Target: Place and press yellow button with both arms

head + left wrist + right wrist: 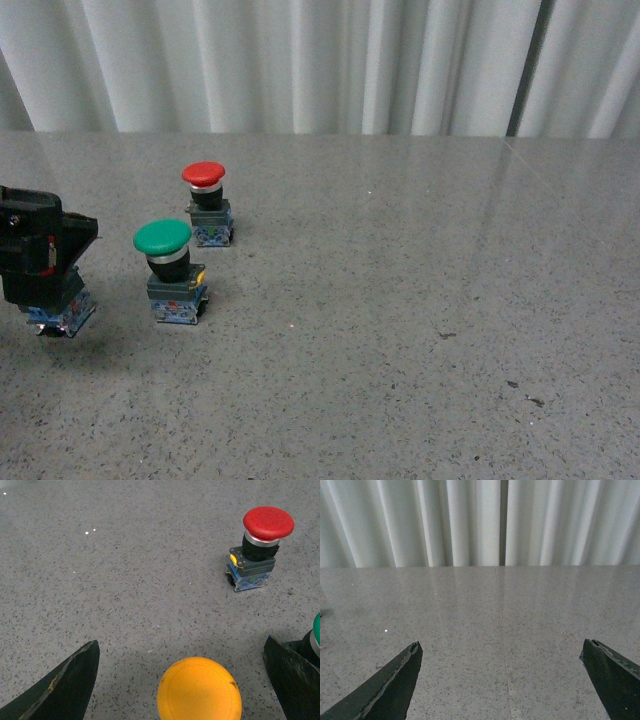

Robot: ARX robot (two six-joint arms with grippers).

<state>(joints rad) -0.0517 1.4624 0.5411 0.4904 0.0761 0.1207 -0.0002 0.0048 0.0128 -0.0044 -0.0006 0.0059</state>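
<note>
- The left gripper (180, 640) has its fingers (65, 690) spread wide; the yellow button (200, 690) sits between them, with a gap on either side.
- The right gripper (501, 642) also has its fingers wide apart, over the bare speckled grey table (495, 605), and holds nothing.
- There are three push buttons. The yellow one is at the table's far left, the green button (165, 262) is near it, and the red button (207, 203) is behind the green.

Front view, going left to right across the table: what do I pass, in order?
left gripper → green button → red button. The yellow button overlaps the gripper, so it is left out of the order.
</note>
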